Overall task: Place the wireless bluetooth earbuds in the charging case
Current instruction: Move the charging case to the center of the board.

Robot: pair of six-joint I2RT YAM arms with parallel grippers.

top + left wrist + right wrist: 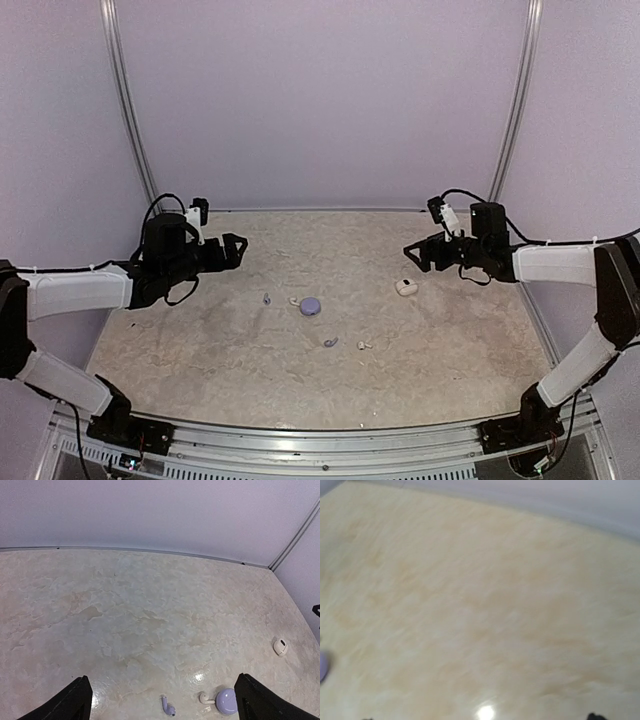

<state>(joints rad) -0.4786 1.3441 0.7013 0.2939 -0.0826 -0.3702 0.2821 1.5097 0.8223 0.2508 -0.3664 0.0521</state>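
Hazard lies chiefly in the size of the parts. The table point(200, 340) is glossy, so it is judged that anything nudged would skid. The lilac case point(311, 306) sits near the centre, and the white case point(405, 287) lies to its right, nearer the right arm. Neither lid's state can be told; a shut lid would block insertion. All four earbuds lie loose outside both cases. One lilac bud point(267, 298) and one white bud point(294, 301) are left of the lilac case, the white bud just beside it. A second lilac bud point(331, 342) and a second white bud point(363, 345) lie nearer the bases. A bud could be flicked away by a mistimed pinch or matched to the wrong case.

Both arms are held above the table and turned inward. The left gripper point(238, 250) and right gripper point(412, 255) are well apart from every item. The left fingers point(75, 702) are spread wide with nothing between them. The right wrist view is blurred, but that pincer also appears spread and empty.
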